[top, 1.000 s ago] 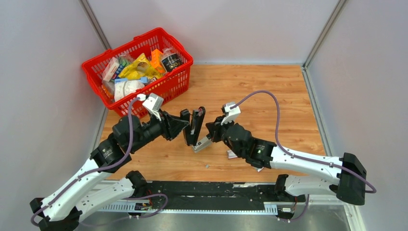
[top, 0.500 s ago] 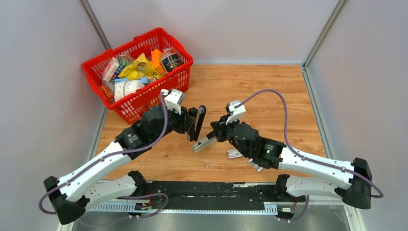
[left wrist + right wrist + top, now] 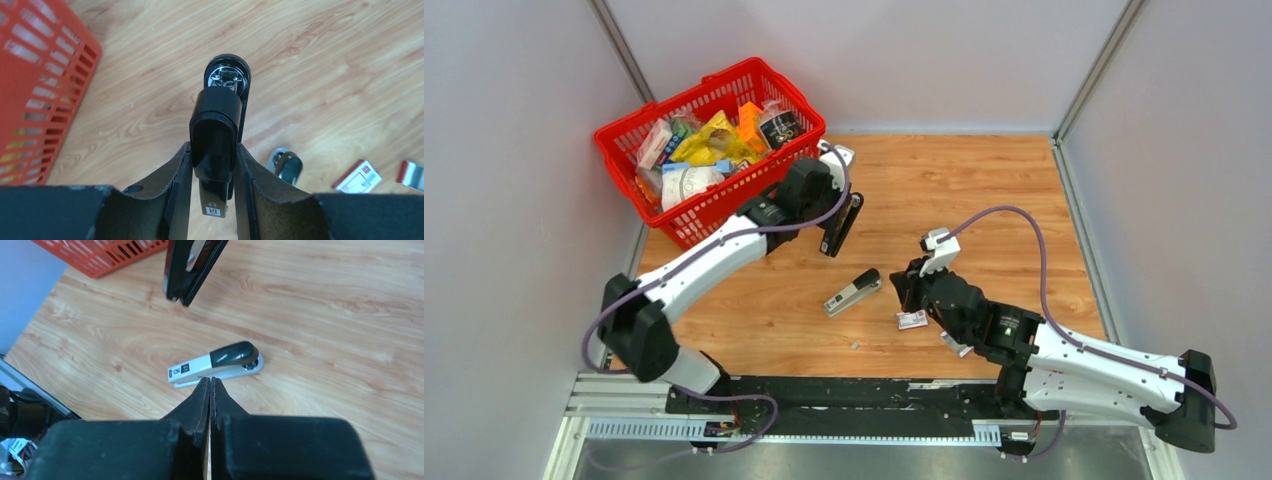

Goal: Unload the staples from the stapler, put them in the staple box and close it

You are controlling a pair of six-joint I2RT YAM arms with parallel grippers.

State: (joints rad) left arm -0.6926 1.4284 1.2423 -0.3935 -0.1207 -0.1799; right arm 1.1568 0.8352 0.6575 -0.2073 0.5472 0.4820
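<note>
There are two staplers. My left gripper [image 3: 829,205] is shut on the black stapler and holds it above the table near the basket; in the left wrist view [image 3: 214,150] the black stapler [image 3: 217,120] sits between the fingers. The silver-grey stapler, with a black rear cap, lies flat on the wood; it also shows in the right wrist view [image 3: 215,365]. My right gripper [image 3: 904,288] is shut and empty, just right of it [image 3: 210,381]. A tiny grey staple bit [image 3: 854,344] lies near the front edge.
A red basket [image 3: 724,195] full of packets stands at the back left, close to my left gripper. A small white-and-red box [image 3: 912,320] lies by my right gripper and shows in the left wrist view [image 3: 359,176]. Grey walls close in the table.
My left gripper has carried the black stapler down and back toward the basket. My right gripper drew back to the right.
</note>
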